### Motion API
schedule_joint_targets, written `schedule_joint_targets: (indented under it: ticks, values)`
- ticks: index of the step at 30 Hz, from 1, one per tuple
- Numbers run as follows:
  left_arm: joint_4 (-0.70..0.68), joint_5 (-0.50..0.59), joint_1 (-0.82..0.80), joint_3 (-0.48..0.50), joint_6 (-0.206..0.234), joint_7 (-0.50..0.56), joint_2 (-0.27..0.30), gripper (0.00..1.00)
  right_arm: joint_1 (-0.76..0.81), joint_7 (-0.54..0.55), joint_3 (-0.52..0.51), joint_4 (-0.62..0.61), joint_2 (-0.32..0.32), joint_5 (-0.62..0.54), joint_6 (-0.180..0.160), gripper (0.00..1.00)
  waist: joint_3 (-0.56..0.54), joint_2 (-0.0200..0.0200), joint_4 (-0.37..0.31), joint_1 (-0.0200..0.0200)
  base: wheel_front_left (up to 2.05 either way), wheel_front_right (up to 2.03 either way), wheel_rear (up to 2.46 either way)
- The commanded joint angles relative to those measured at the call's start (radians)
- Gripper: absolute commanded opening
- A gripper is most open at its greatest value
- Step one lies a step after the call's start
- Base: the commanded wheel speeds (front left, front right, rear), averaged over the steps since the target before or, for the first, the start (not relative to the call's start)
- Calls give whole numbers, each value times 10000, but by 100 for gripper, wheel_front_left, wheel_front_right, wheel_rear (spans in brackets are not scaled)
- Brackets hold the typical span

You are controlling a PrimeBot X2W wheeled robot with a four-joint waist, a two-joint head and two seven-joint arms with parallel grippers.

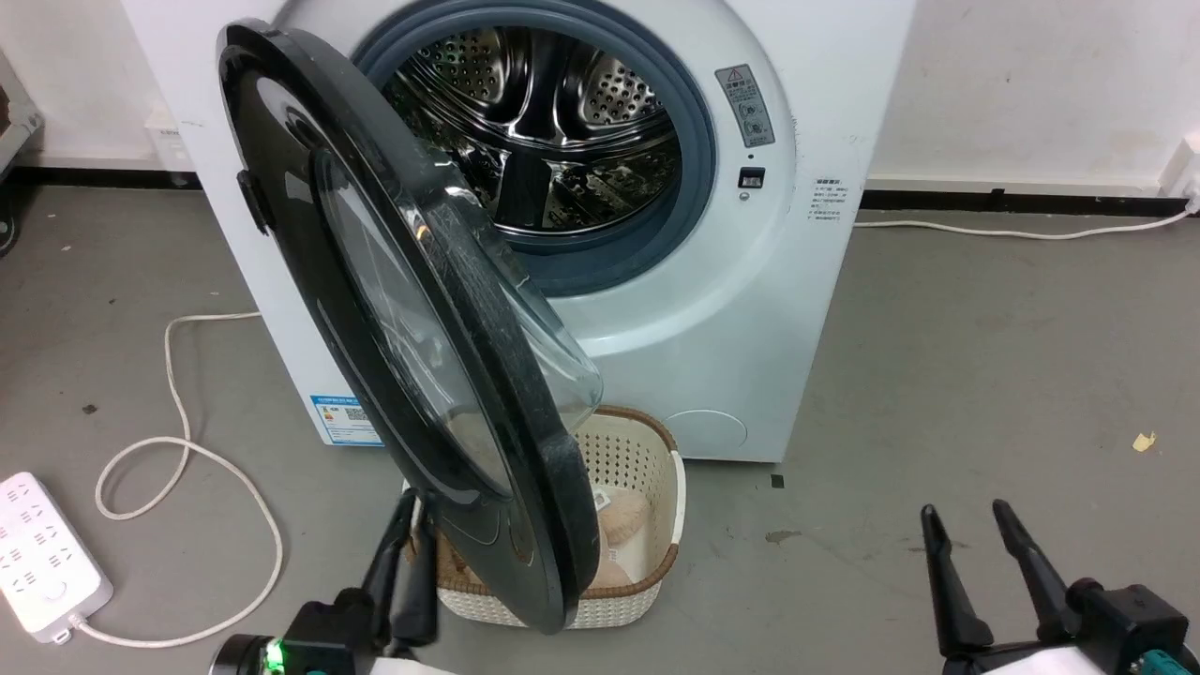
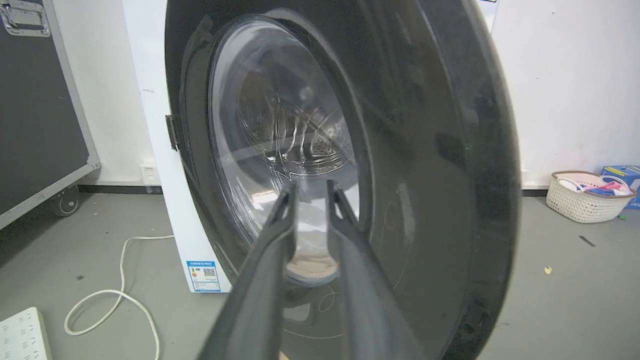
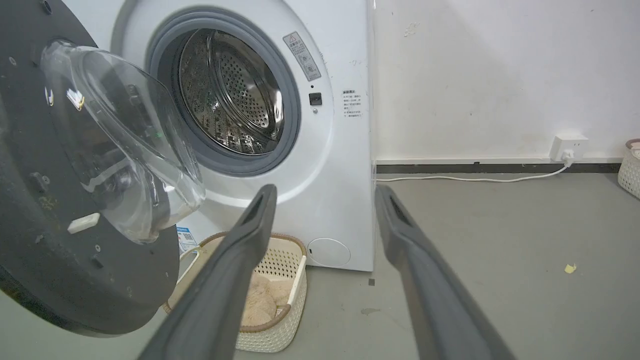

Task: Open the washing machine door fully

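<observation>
The white washing machine (image 1: 769, 309) stands against the wall with its steel drum (image 1: 544, 122) exposed. The washing machine door (image 1: 309, 244), glossy black with a bulging clear window, hangs from its left hinge and stands swung out roughly square to the front. My left gripper (image 1: 414, 511) sits low beside the door's outer face, near its bottom rim. In the left wrist view the left gripper (image 2: 312, 186) points at the door (image 2: 425, 150) with a narrow gap and nothing between the fingers. My right gripper (image 1: 965, 511) is wide open over the floor at the lower right, clear of the machine (image 3: 340, 165).
A cream basket (image 1: 656, 469) with beige cloth sits on the floor under the door's swing. A white power strip (image 1: 42, 553) and looping cable (image 1: 178, 450) lie at the left. A black wheeled case (image 2: 35, 125) stands further left, and another basket (image 2: 585, 197) sits by the right wall.
</observation>
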Motion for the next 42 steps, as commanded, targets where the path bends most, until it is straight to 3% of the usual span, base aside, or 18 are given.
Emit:
schedule_joint_targets:
  ticks: [1,11,19,26,33,42]
  values:
    - [-107,-3,56,36,60,-55,14,0,-84,-59,-31,-5,46,-15,8,100,-7,0,4,0,0,0,0]
    - [-2629,-801,-941,548,720,-55,14,0,-175,-253,-244,38,49,-45,8,100,-67,0,81,0,0,0,0]
    - [-3704,-865,-1885,-779,670,123,14,0,-225,-282,-157,130,50,-84,8,100,-35,0,64,0,0,0,0]
    - [-2772,-1606,-1710,-2704,688,716,14,0,-318,-343,-58,313,50,16,8,100,88,0,-61,0,0,0,0]
    - [-899,-1942,-1424,-4168,804,867,14,0,-364,-409,-66,443,50,54,8,100,213,0,-69,0,0,0,0]
    - [1514,-2552,-1794,-3801,1380,317,44,0,-428,-423,85,566,51,86,8,100,351,0,64,0,0,0,0]
